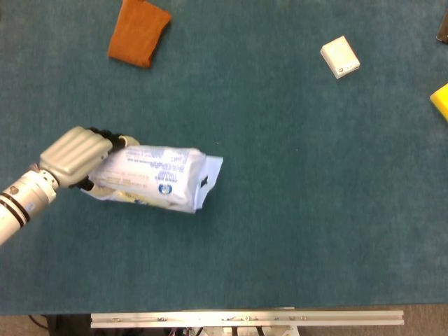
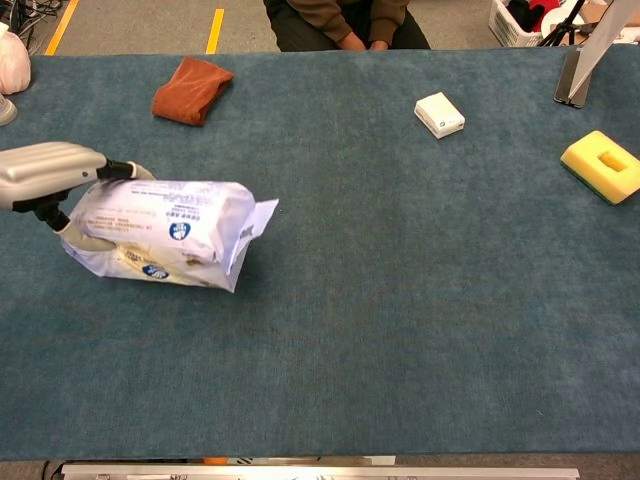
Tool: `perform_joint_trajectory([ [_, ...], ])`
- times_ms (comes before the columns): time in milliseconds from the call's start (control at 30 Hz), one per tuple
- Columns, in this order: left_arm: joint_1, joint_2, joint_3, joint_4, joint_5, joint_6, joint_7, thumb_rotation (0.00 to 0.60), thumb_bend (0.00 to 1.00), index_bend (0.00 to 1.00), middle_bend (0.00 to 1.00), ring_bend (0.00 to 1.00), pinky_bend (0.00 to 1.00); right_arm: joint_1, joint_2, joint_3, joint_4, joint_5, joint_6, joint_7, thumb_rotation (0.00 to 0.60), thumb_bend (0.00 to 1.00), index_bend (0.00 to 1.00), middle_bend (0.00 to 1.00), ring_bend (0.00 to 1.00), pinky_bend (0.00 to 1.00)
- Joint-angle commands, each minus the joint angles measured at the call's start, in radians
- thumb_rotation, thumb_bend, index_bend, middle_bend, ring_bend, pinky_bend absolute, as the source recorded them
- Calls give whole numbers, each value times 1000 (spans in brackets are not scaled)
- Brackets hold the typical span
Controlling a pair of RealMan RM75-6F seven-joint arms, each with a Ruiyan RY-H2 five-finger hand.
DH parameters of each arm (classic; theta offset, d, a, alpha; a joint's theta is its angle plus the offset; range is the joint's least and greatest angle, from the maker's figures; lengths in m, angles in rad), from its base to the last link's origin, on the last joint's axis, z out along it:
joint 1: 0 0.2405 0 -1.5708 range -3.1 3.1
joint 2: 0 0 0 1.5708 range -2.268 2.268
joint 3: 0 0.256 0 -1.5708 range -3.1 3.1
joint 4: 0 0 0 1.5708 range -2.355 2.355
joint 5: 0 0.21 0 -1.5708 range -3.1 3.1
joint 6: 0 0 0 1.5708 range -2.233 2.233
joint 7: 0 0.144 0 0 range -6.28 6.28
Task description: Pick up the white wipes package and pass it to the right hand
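Observation:
The white wipes package [image 1: 157, 177] with blue print lies at the left of the teal table, its left end gripped by my left hand [image 1: 77, 155]. In the chest view the package [image 2: 170, 232] is tipped up on its side, its free right end still on the cloth, with the left hand [image 2: 50, 172] closed over its left end. The fingers wrap the top edge and the thumb sits underneath. My right hand is in neither view.
An orange cloth [image 1: 138, 31] lies at the far left. A small white box [image 1: 340, 57] sits at the far right, and a yellow sponge [image 2: 600, 165] near the right edge. A dark stand [image 2: 577, 70] rises at the far right corner. A person sits behind the table.

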Motion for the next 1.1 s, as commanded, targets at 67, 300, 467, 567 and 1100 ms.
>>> perform_joint_trajectory([
  [67, 1, 59, -39, -94, -81, 1, -43, 600, 227, 541, 564, 544, 796, 56, -6, 6, -33, -71, -37, 42, 600, 257, 160, 344, 332, 393],
  [300, 0, 115, -101, -228, -257, -20, -1, 600, 227, 512, 558, 538, 797, 151, -53, 18, -111, -139, -104, 96, 600, 104, 90, 303, 270, 362],
  [467, -8, 132, -136, -313, -384, -33, 69, 600, 227, 512, 554, 538, 797, 239, -101, 28, -159, -135, -209, 103, 600, 0, 9, 199, 153, 274],
  [567, -15, 134, -148, -354, -438, -31, 127, 600, 227, 512, 553, 538, 797, 286, -145, 45, -165, -107, -261, 57, 600, 0, 0, 156, 102, 233],
  [1100, -25, 124, -168, -475, -534, -13, 264, 600, 227, 502, 553, 537, 797, 439, -409, 133, -126, 72, -324, -170, 600, 0, 0, 76, 13, 150],
])
